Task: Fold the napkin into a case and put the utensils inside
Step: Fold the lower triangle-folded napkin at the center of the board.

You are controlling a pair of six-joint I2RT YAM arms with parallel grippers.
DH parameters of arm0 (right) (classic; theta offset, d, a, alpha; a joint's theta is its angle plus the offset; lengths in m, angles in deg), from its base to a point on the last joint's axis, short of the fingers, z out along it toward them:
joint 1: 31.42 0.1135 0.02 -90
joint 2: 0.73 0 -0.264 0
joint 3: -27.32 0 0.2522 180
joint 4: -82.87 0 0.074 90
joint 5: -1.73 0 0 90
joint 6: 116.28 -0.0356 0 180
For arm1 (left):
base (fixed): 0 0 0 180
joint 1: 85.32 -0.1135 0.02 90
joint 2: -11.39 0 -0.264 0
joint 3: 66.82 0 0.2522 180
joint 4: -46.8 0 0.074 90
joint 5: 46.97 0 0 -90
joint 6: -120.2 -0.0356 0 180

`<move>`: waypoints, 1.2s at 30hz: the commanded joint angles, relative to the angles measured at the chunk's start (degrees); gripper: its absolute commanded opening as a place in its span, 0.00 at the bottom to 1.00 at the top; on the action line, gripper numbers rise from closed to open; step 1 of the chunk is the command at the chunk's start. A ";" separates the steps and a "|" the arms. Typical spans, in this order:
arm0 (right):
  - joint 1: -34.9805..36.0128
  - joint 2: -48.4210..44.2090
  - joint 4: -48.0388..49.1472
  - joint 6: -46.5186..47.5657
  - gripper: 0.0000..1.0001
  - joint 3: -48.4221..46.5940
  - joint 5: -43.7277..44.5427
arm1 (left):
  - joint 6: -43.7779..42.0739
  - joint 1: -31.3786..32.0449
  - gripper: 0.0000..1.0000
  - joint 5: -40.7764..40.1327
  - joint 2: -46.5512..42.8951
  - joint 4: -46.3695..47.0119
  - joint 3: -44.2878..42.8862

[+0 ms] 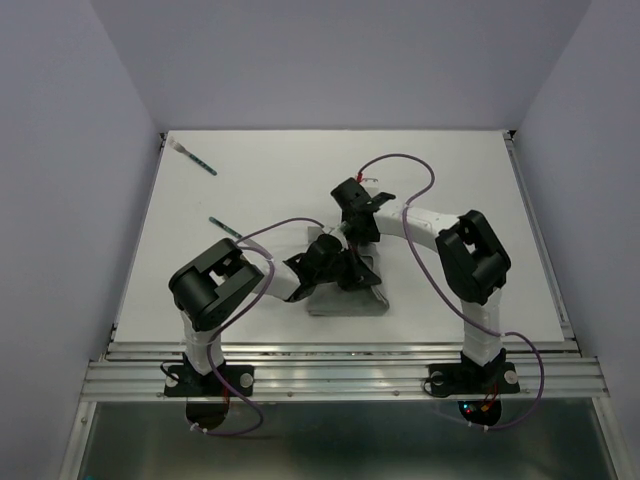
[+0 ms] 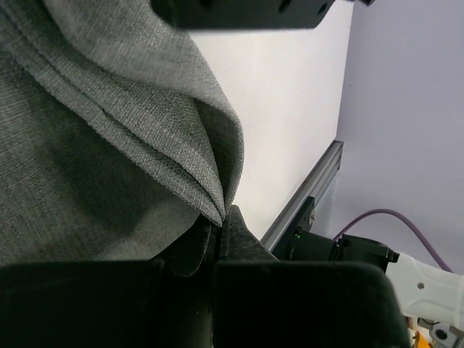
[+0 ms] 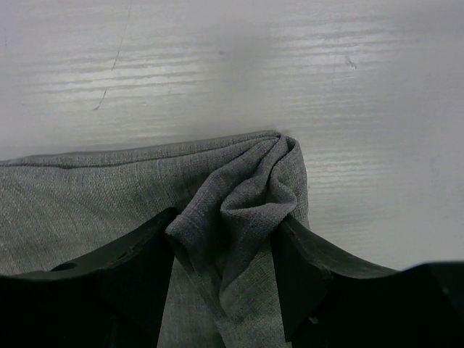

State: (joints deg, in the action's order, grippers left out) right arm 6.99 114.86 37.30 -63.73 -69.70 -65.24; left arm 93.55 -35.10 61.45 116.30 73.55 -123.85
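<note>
L gripper [image 2: 220, 228]: fingers [image 2: 243, 243] clamped tight on the napkin [image 2: 109, 109], layered hem pinched right at the tips, folds fanning up and away from them. R gripper [image 3: 225, 221]: fingers [image 3: 138, 275] parted to mid width, a puckered napkin corner sitting between, brushing both inner faces; can't tell if they press it.

Arms, top view: L wrist low over napkin's mid part. Forearm runs back left to a raised elbow, then down to its base at near-left. R wrist sits just beyond the napkin and bends back toward the near side. White forearm runs right to a high elbow, upper link drops to base at near-right. Both grippers nearly meet over the cloth.

Room: napkin lies centre of the table [image 1: 450, 170], close to the front rail [image 1: 350, 372], w/ a thin strip of bare top between. Wide bare top to the far side and right. Walls close in on L, R and back.

Napkin: folded flat, near edge approx parallel to rail; R wrist view shows far fold line running across, ending at the puckered corner. True long axis unclear, arms cover much.

Far utensil [image 1: 198, 158] by far-left corner, slanted. Near utensil [image 1: 226, 228] just beyond the L forearm, also slanted. Both well apart from the napkin.
</note>
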 commanded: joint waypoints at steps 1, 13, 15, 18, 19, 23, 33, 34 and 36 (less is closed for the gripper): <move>-0.44 -5.11 -0.36 1.33 0.59 1.17 -4.74 | -1.83 -0.03 0.00 2.85 -2.77 6.94 1.60; -3.34 -9.24 0.08 2.99 0.64 3.63 -10.88 | -0.16 -0.29 0.00 6.46 -2.95 14.50 5.73; -3.35 -9.59 0.00 3.52 0.66 3.98 -11.77 | -0.16 -0.29 0.00 6.55 -2.95 14.77 6.17; -3.87 -10.73 0.17 3.96 0.68 5.91 -12.83 | -0.42 -0.38 0.00 6.72 -2.77 15.30 6.88; -3.87 -11.00 0.17 4.05 0.68 6.36 -13.00 | -0.34 -0.47 0.00 6.81 -2.86 15.47 7.14; -4.39 -12.93 0.70 4.67 0.71 8.90 -14.85 | -0.51 -0.65 0.00 7.51 -2.86 16.88 8.37; -5.98 -19.08 1.31 5.64 0.85 12.42 -19.34 | -2.18 -0.91 0.00 9.88 -2.86 17.50 9.08; -5.98 -19.70 1.58 5.55 0.86 12.95 -19.07 | -2.27 -0.91 0.00 10.15 -2.95 17.50 9.08; -6.68 -21.97 2.28 5.11 0.86 14.61 -18.37 | -2.79 -1.09 0.00 10.94 -2.95 17.50 9.16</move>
State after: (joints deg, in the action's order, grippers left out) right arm 1.62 97.82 37.25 -58.83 -57.33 -83.25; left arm 92.89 -35.89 69.88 115.99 87.71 -115.57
